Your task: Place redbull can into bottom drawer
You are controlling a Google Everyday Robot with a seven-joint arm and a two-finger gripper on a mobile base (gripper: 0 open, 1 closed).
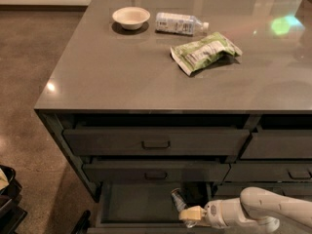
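Here I am low at the front of the cabinet, my white arm (pixel 265 207) reaching in from the right, and my gripper (pixel 187 214) sits over the right end of the open bottom drawer (pixel 131 204). My tan fingers (pixel 194 211) are closed around the lower end of the redbull can (pixel 178 199). The can is slim and silvery with a darker band. It tilts up and to the left out of my grip, its shiny top end highest, leaning toward the back of the drawer. It hangs inside the drawer box, above the flat grey floor, and I can't tell whether it touches that floor. Any print on the can is too small for me to read, no brand lettering comes through. Above me the middle drawer (pixel 155 172) and the top drawer (pixel 156 141) are both pushed in, each with a small handle. Up on the grey counter (pixel 122 82), a pale bowl (pixel 131 17) sits at the far left. A clear water bottle (pixel 179 23) lies on its side just beside it, its wrapper pale and unreadable. A green snack bag (pixel 204 51) lies near the bottle, carrying a white panel whose writing I can't make out.
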